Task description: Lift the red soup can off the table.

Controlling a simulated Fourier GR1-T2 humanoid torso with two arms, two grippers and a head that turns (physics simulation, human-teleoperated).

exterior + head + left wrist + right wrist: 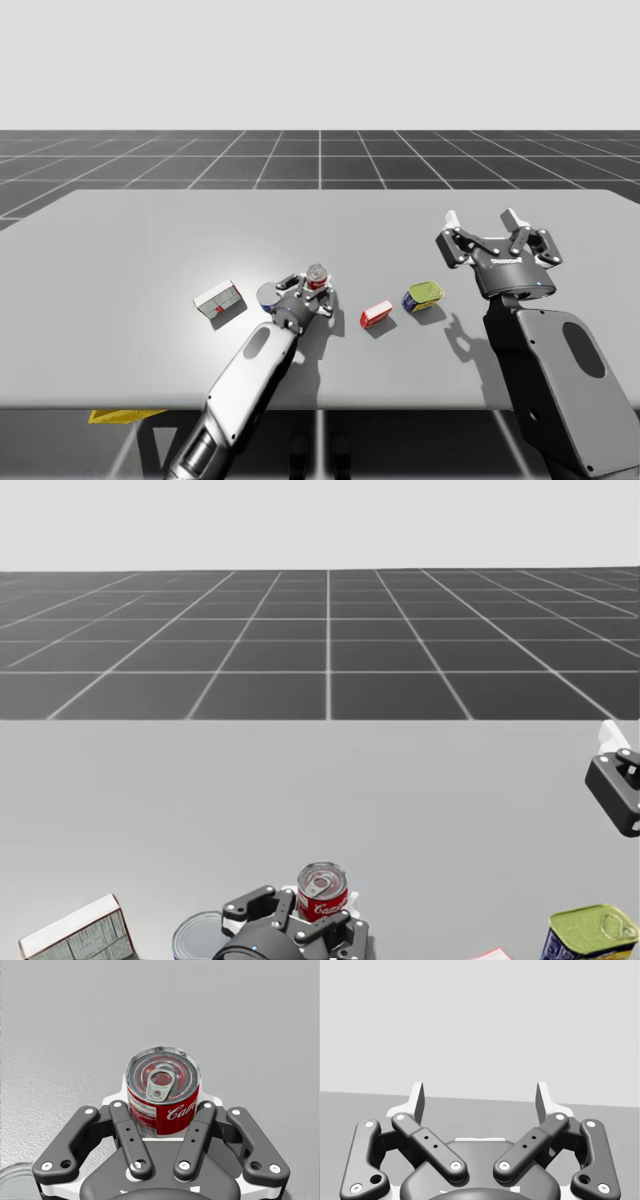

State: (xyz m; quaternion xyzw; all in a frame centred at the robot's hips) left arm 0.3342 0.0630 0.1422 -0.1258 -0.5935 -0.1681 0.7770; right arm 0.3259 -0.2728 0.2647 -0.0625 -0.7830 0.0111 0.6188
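Left arm stretches low over the tabletop (150, 230), left tool (163, 1110) pinching the upright red soup can (162, 1082). Right tool (480, 1102) is raised, spread wide, empty.

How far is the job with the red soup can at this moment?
Done: my left gripper is shut on the red soup can, upright. In hand: the lift; I cannot tell if it has left the table. Left: raising it clear. My right gripper is open.
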